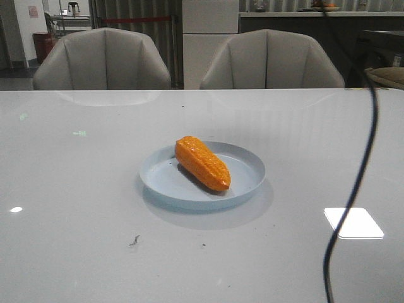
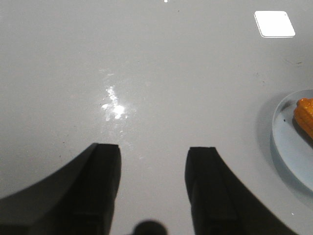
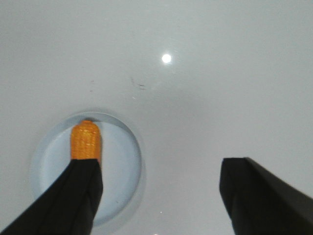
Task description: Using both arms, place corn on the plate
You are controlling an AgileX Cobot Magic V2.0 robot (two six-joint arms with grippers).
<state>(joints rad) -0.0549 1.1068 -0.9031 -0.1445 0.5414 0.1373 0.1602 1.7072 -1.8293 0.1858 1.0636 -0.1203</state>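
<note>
The orange corn (image 1: 202,163) lies inside the pale-blue plate (image 1: 246,180) at the middle of the white table, thick end toward the back left. In the left wrist view my left gripper (image 2: 153,152) is open and empty over bare table, with the plate (image 2: 288,147) and a bit of the corn (image 2: 305,115) off to its side. In the right wrist view my right gripper (image 3: 161,164) is wide open and empty above the table; one finger hides part of the corn (image 3: 86,141) on the plate (image 3: 120,166). Neither gripper shows in the front view.
A black cable (image 1: 363,170) hangs down at the right in the front view. Two grey chairs (image 1: 104,60) stand behind the table's far edge. A bright rectangular light reflection (image 1: 353,222) lies on the table at the right. Small dark specks (image 1: 134,240) mark the near table surface.
</note>
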